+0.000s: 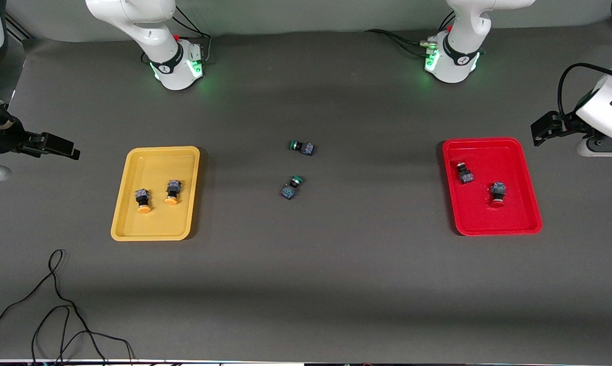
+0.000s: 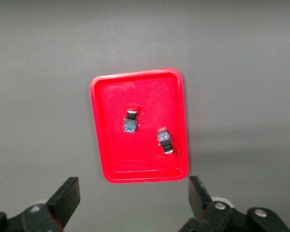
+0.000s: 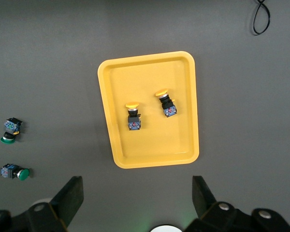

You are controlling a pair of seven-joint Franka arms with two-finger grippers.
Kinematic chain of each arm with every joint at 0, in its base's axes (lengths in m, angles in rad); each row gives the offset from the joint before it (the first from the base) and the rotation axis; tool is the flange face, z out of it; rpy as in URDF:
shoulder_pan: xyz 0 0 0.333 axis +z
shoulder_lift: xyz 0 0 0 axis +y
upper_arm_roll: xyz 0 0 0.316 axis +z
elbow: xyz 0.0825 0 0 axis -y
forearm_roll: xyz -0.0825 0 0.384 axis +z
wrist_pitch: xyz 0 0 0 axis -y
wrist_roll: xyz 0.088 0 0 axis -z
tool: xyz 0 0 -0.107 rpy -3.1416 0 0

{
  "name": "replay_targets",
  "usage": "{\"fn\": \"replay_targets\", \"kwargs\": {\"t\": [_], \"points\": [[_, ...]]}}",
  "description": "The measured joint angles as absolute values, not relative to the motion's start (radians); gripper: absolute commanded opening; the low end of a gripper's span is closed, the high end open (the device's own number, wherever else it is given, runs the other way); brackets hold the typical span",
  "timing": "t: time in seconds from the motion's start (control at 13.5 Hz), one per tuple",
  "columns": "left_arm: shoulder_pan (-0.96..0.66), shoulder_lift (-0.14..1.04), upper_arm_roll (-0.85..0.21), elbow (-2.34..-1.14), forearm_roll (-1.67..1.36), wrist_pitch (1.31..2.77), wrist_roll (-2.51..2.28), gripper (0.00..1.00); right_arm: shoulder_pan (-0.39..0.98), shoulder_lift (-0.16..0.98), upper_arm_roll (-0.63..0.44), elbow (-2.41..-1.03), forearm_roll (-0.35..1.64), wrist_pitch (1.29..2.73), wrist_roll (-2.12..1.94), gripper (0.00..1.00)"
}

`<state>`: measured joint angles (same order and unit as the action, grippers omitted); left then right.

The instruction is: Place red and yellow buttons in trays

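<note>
Fingers (image 2: 63, 198) of both arms spread, high over buttons (image 2: 130, 121) in trays (image 2: 99, 145).

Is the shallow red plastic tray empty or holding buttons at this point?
Holding buttons. The shallow red plastic tray has two red-capped push-button switches inside its rim, one farther from the front camera than the other, lying apart.

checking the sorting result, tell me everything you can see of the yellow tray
The yellow tray is a shallow rectangle of smooth, plastic-looking yellow with rounded corners and a raised rim. It lies flat on the dark table toward the right arm's end. Inside, two yellow buttons lie side by side on their sides, apart from each other and clear of the rim, caps pointing toward the front camera. Nothing else touches it; the open right claw hangs high above it.
</note>
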<state>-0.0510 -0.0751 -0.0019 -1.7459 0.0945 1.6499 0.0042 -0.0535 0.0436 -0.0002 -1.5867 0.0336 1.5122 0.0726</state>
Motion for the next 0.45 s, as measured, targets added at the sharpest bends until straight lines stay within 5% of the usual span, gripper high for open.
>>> {"fn": "replay_targets", "kwargs": {"t": [0.45], "points": [[-0.05,-0.067,-0.001,-1.738,0.095,1.651,0.004,1.0,-0.05,0.044,0.005,-1.594,-0.007,1.516,0.071,1.0]]}}
